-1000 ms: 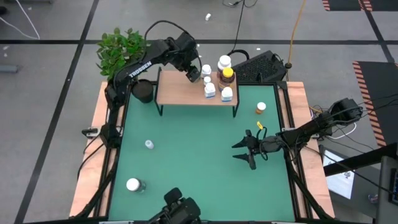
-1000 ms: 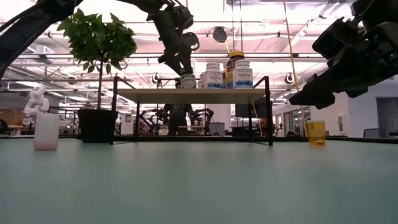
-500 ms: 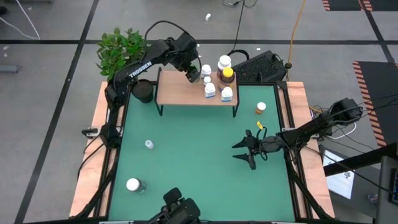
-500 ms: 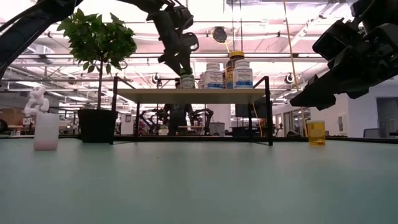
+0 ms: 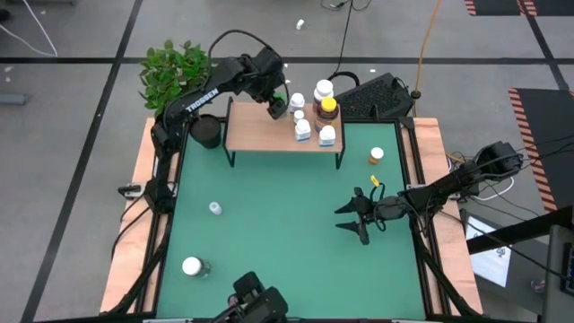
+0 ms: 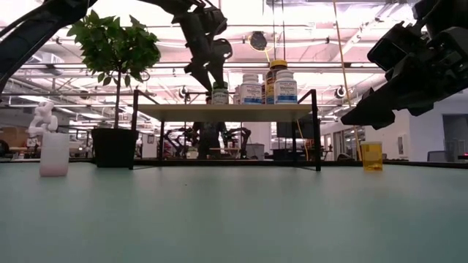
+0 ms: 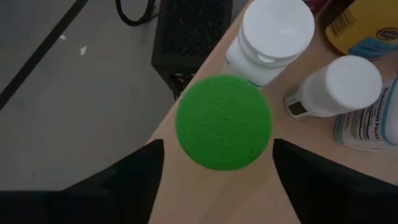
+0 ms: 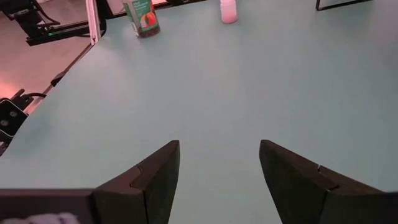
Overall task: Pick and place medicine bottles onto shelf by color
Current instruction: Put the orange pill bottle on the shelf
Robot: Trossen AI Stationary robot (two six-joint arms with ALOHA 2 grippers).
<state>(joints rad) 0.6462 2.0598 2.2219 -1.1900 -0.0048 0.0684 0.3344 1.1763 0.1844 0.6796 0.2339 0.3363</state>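
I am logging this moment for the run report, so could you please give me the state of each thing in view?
green-capped bottle: upright on the shelf, capped, between the open fingers of the left gripper.
shelf: standing, seven bottles on it.
amber bottle: upright on the shelf, yellow cap on.
orange-topped bottle: upright on the table.
right gripper: open, empty, above the table.

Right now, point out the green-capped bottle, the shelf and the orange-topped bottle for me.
green-capped bottle (image 7: 224, 122), left wrist view, centre of its green cap.
shelf (image 5: 256, 133), high view, bare wood of its top board.
orange-topped bottle (image 5: 376, 155), high view, its orange top.
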